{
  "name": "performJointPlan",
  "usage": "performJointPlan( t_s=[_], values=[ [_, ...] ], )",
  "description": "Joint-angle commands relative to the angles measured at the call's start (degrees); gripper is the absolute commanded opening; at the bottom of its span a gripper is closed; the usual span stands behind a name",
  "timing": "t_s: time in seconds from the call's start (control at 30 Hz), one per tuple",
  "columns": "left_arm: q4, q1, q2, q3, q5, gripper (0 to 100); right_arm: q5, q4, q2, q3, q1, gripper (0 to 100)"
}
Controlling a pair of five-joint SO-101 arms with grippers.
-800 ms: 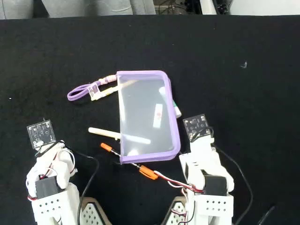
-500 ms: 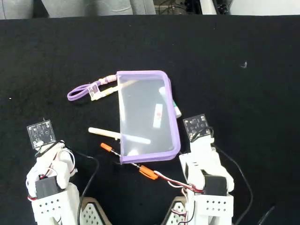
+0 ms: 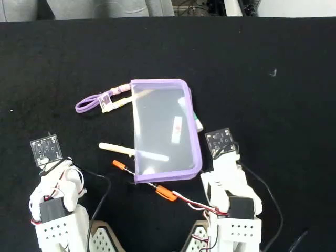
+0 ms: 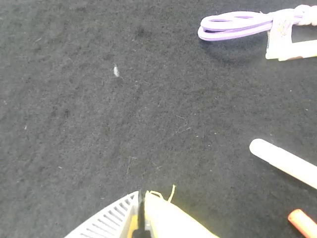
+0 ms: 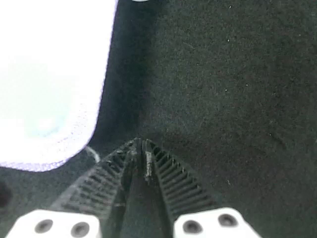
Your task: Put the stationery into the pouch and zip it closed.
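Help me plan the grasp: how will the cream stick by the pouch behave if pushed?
The cream stick looks round and smooth, so a sideways push would probably roll it. Slim and straight, it is likely stiff and light. Its other end seems overlapped by the pouch, which may snag.

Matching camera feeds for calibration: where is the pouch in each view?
High view: pouch lies flat mid-table, purple strap off its far left corner.
Left wrist view: that strap's loop, beyond the cream pen.
Right wrist view: the pouch's purple-edged corner, close beside the shut right tool.
Shared landmark: the black table cover.
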Motion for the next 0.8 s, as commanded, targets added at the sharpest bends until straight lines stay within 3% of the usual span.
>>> performJointPlan(
  t_s=[0.0, 0.77],
  values=[
    [-0.26, -0.13, -0.09, 1.19, 0.0, 3, -0.09, 0.26, -4.88, -0.22, 0.62, 1.2],
    [-0.26, -0.13, -0.09, 1.19, 0.0, 3, -0.09, -0.44, -4.88, -0.22, 0.26, 1.2]
  ],
)
